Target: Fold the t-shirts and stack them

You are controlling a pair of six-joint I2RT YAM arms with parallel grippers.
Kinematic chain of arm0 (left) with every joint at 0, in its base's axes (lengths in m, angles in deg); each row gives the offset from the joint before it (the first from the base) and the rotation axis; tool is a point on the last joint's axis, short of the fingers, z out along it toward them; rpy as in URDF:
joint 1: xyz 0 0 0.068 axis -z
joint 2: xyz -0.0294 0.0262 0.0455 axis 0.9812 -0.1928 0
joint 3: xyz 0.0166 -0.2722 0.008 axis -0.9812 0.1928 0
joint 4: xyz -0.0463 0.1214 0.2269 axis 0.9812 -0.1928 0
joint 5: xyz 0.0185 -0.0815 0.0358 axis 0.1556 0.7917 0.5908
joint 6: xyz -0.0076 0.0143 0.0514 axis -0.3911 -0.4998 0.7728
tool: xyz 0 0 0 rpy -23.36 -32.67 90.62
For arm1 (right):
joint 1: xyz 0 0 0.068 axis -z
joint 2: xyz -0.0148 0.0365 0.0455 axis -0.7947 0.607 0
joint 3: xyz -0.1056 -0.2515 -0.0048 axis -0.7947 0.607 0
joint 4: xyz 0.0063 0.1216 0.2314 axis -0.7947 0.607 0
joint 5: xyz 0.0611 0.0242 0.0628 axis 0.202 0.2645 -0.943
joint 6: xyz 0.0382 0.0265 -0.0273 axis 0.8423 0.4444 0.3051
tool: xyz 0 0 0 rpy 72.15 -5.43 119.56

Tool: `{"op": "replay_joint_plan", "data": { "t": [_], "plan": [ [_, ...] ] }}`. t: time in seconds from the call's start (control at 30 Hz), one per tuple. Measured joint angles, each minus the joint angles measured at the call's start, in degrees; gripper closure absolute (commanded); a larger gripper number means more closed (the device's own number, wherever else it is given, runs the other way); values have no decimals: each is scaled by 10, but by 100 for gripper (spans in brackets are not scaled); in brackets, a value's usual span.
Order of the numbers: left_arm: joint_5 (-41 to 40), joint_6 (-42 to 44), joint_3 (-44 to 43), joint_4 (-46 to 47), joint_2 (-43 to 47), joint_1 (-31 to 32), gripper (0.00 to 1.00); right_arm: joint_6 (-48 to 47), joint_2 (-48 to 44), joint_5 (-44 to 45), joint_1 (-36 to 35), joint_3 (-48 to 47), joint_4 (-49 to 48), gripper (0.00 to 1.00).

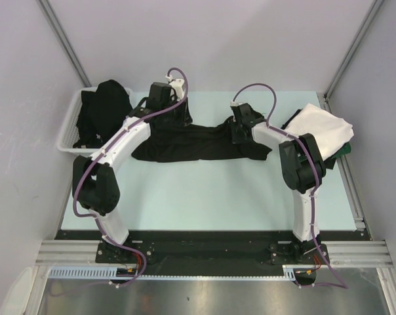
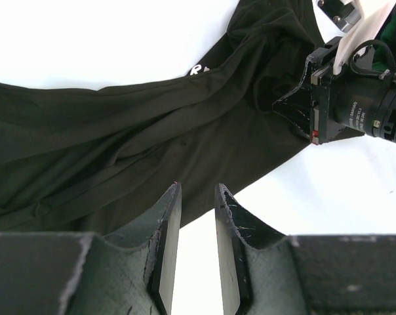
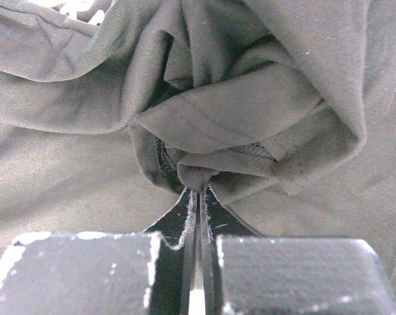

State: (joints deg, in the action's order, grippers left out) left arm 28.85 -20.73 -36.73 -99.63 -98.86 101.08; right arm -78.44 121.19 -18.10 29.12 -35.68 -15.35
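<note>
1. Black shirt [image 1: 198,143] lay rumpled across the table's far middle, between both arms.
2. Right gripper [image 3: 197,191] was clamped on a fold, likely to pull it flat.
3. Left gripper [image 2: 197,193] hovered open at its left edge, holding nothing.
4. White shirt [image 1: 324,123] sat folded far right.

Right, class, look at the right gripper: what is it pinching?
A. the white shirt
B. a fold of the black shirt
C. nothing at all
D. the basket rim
B: in the right wrist view the right gripper is shut tight on a bunched fold of the black shirt.
</note>
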Motion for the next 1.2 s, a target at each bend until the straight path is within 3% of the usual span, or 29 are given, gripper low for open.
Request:
{"op": "replay_joint_plan", "data": {
  "t": [0.17, 0.37, 0.67, 1.2],
  "plan": [
    [-1, 0, 0, 0, 1, -2, 70, -2, -8, -4, 9, -7, 9, 100],
    [-17, 2, 0, 0, 1, -4, 73, -19, -9, -1, 39, -89, 30, 100],
    [-61, 4, -2, -1, -25, -26, 68, -37, -3, 7, 103, -205, 52, 100],
    [-107, 11, -57, -8, -95, -68, 63, -52, 115, 21, 141, -378, 90, 100]
  ]
}}
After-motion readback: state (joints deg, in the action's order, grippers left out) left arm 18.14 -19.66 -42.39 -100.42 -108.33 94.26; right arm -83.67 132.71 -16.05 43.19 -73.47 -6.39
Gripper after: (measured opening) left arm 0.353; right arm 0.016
